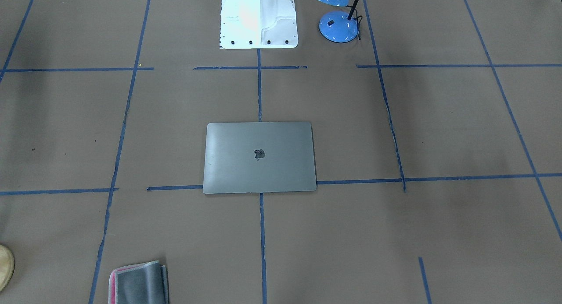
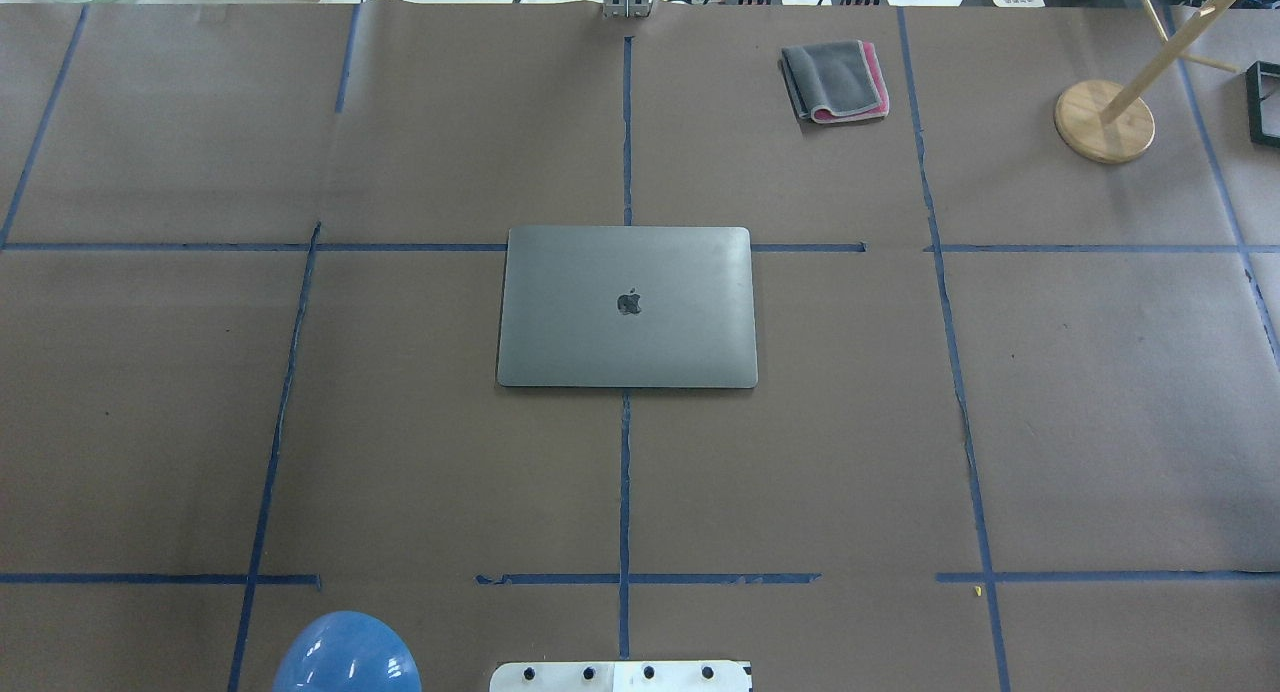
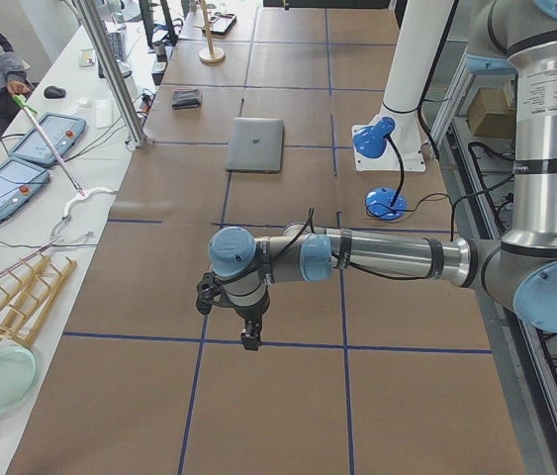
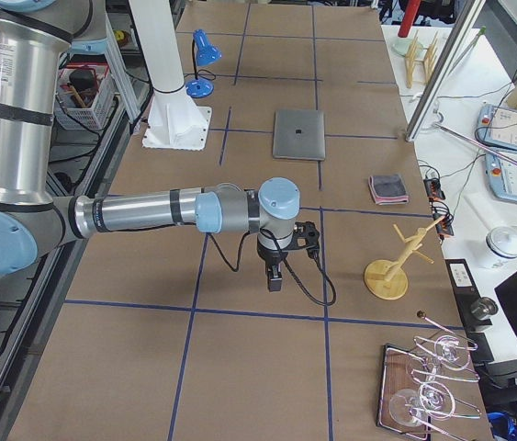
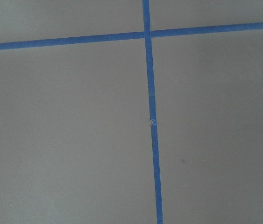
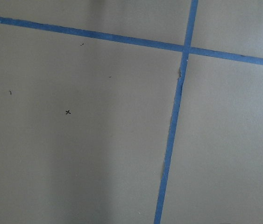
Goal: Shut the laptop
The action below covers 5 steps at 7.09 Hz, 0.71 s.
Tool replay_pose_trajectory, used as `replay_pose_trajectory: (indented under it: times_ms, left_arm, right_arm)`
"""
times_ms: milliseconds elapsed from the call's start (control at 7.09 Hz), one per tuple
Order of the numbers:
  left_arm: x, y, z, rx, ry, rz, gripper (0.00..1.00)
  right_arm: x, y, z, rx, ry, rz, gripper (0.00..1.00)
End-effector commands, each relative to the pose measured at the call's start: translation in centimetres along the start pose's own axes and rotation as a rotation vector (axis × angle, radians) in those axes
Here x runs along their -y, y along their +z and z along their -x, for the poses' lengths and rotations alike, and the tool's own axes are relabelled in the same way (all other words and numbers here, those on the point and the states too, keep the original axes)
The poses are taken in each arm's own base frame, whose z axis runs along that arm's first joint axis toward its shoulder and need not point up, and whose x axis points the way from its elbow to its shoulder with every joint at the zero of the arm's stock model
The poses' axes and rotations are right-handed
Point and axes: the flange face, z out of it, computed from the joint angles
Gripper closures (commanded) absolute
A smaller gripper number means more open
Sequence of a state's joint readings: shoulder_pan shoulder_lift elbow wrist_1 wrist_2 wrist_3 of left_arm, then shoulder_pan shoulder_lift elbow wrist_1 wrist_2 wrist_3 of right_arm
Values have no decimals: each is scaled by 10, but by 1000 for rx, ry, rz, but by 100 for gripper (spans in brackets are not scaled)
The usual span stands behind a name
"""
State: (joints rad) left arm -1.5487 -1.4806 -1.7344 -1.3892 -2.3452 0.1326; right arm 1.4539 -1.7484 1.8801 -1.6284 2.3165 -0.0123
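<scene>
Laptop is lid-down and flat at the centre of the brown-paper surface, apple logo facing up. It sits across the crossing of the blue tape lines, edges roughly square to the grid. Nothing is touching it.

Left gripper hangs over the surface pointing down, well apart from the laptop toward the robot's left end of the surface. It shows only in the left side view, so can't tell if the fingers are apart or together. Right gripper is the same case: pointing down over the right end, well clear of the laptop, seen only in the right side view, finger state unreadable. Both wrist cams show just brown paper and a tape crossing.

Also on the surface: a folded grey cloth with a pink edge at the far side right of centre, a blue desk lamp beside the white robot base, and a wooden stand at far right.
</scene>
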Motion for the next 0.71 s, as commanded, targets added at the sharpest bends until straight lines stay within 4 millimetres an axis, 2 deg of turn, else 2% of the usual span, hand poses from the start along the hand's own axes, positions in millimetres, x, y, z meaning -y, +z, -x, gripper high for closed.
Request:
replay_pose_trajectory:
  times_ms: [0, 564]
  left_arm:
    - [-10, 4, 2, 2, -1, 8, 1]
    - [-9, 5, 1, 2, 4, 11, 1]
  right_arm:
    - [-6, 3, -3, 3, 8, 7, 0]
    - [-11, 6, -6, 3, 12, 14, 0]
